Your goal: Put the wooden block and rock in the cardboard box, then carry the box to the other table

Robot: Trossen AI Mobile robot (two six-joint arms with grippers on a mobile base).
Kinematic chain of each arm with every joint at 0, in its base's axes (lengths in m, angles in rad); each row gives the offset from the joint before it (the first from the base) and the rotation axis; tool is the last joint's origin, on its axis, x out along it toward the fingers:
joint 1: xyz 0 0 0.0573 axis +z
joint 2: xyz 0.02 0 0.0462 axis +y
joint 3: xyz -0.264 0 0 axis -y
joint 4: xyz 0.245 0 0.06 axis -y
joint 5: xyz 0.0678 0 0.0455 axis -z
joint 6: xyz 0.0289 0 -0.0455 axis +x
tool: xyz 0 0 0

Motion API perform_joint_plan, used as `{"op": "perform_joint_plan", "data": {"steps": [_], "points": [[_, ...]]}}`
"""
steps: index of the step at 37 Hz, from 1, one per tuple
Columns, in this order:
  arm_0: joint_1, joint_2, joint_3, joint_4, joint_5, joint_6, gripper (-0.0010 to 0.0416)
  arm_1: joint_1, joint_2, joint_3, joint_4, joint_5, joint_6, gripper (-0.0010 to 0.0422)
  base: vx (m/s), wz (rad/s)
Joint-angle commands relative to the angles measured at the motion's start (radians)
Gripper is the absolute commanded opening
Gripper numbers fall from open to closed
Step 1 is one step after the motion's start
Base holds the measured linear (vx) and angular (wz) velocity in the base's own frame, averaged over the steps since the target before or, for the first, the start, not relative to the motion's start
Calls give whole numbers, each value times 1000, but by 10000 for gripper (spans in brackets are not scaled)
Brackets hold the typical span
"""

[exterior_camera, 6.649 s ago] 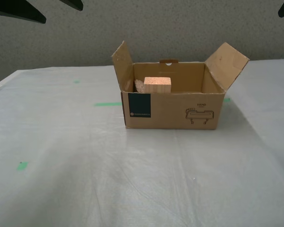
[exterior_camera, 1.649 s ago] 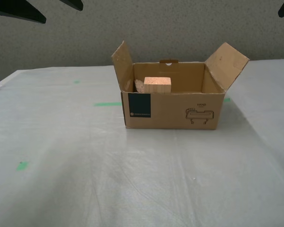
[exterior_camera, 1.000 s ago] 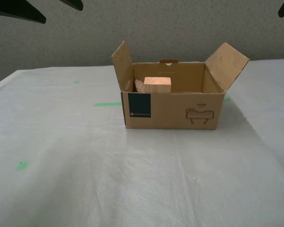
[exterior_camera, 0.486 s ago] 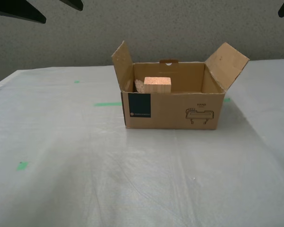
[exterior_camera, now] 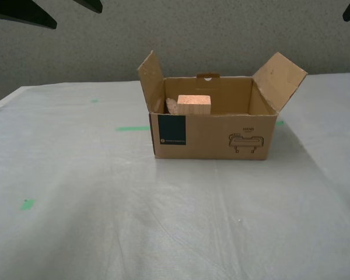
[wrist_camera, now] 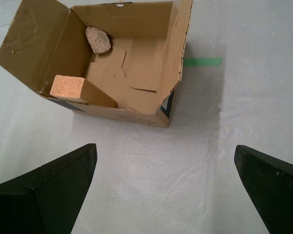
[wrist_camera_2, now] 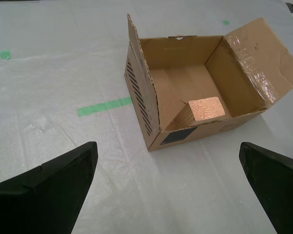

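Inside cardboard box (wrist_camera: 136,114): tilted wooden block (wrist_camera: 75,90), lumpy rock (wrist_camera: 97,39)

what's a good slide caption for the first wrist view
Open cardboard box on the white-sheeted table, holding the wooden block and rock, seen between spread fingers.

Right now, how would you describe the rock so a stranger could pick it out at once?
On the white-sheeted table stands an open cardboard box with its flaps up. Inside it, beside the wooden block, lies the rock, touching a box wall. It is the small, lumpy, pinkish-beige thing; the block is flat-faced and tan.
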Motion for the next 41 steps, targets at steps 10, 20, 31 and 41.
{"op": "perform_joint_plan", "data": {"steps": [10, 20, 31, 41], "points": [[0, 0, 1, 0, 4, 3, 393, 0, 0, 1, 2, -2, -3, 398, 0, 0], [0, 0, 1, 0, 4, 3, 394, 0, 0, 1, 2, -2, -3, 398, 0, 0], [0, 0, 1, 0, 4, 3, 393, 0, 0, 1, 2, -2, -3, 398, 0, 0], [0, 0, 1, 0, 4, 3, 393, 0, 0, 1, 2, -2, -3, 398, 0, 0]]}}
